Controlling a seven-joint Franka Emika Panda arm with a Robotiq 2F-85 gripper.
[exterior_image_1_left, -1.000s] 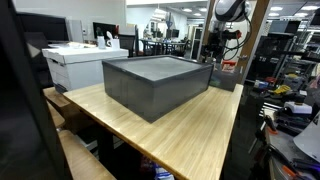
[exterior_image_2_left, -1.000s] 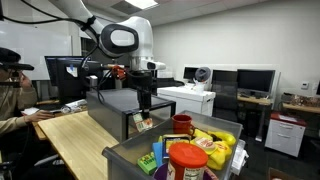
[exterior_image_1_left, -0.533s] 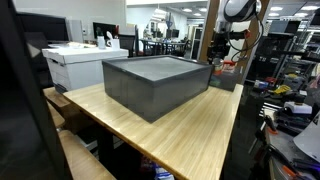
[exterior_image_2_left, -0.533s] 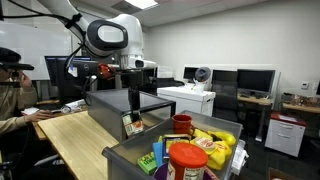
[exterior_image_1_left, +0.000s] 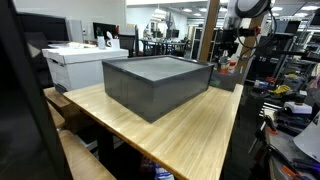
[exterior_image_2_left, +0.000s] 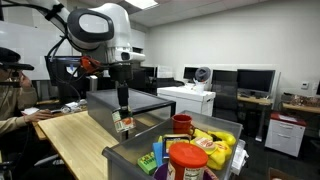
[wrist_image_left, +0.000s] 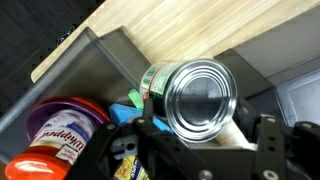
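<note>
My gripper (wrist_image_left: 205, 128) is shut on a metal can (wrist_image_left: 195, 97) with a green label; its shiny end faces the wrist camera. In an exterior view the gripper (exterior_image_2_left: 122, 110) hangs from the white arm (exterior_image_2_left: 98, 25) with the can (exterior_image_2_left: 122, 124) in the air, just past the left end of the near grey bin (exterior_image_2_left: 128, 155). That bin holds several groceries, among them a red-lidded jar (exterior_image_2_left: 185, 160) and yellow packets (exterior_image_2_left: 220, 140). In the wrist view a red-lidded tub (wrist_image_left: 65, 125) lies in the bin below the can.
A large dark grey bin (exterior_image_1_left: 155, 85) stands on the light wooden table (exterior_image_1_left: 190, 125); the arm (exterior_image_1_left: 245, 12) is behind its far right corner. A white storage cabinet (exterior_image_1_left: 85, 62) stands beside the table. A seated person (exterior_image_2_left: 12, 95) is at the desk edge.
The arm has swung sideways with the can in its grip, leftward in the view with the groceries and rightward in the view with the large bin. The jaws have not changed.
</note>
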